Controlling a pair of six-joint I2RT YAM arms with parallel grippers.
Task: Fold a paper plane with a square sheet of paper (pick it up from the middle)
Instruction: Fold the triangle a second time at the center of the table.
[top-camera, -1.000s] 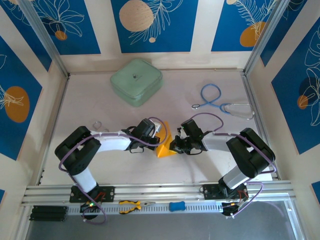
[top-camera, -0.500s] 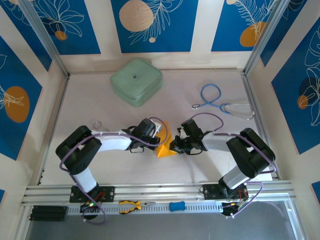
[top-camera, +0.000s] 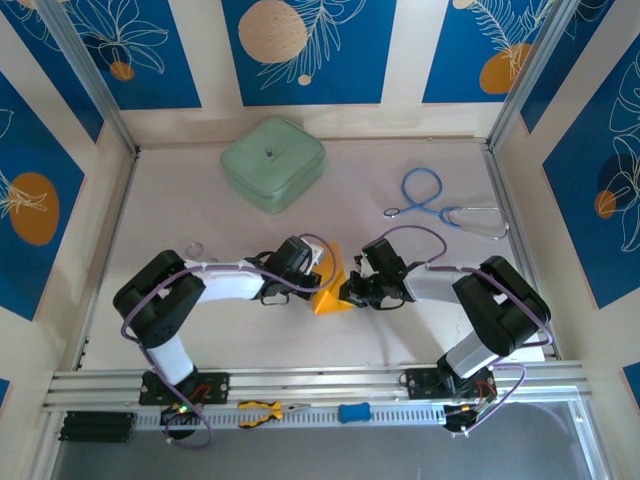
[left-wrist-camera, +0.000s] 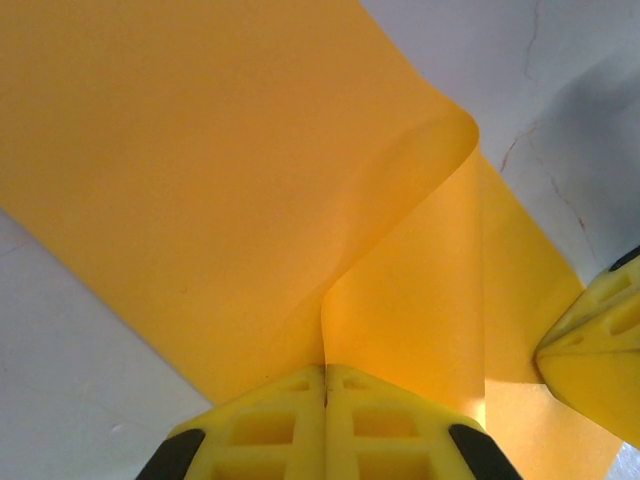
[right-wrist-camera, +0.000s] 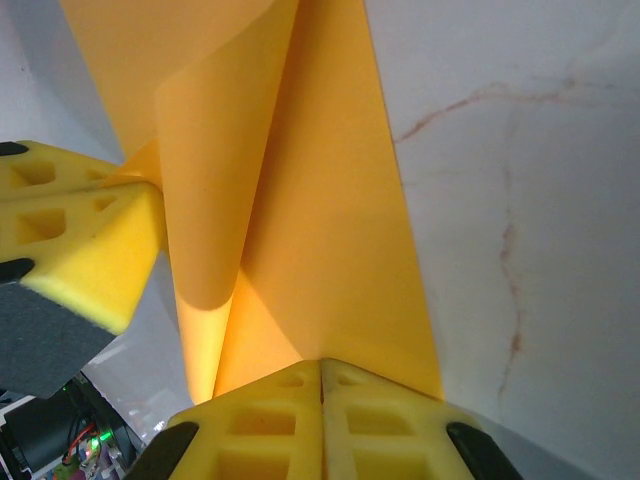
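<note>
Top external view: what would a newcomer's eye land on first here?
The bright orange-yellow square sheet of paper stands out at the centre, bent upward between the left gripper and the right gripper, each with its jaws shut on an edge. The left wrist view shows it curling into a soft, uncreased fold. Farther back, a mint-green case sits to the left and a blue stethoscope to the right.

The left gripper (top-camera: 318, 284) and right gripper (top-camera: 350, 291) meet at the square sheet of paper (top-camera: 330, 298), peaked up on the counter (top-camera: 300, 225).
</note>
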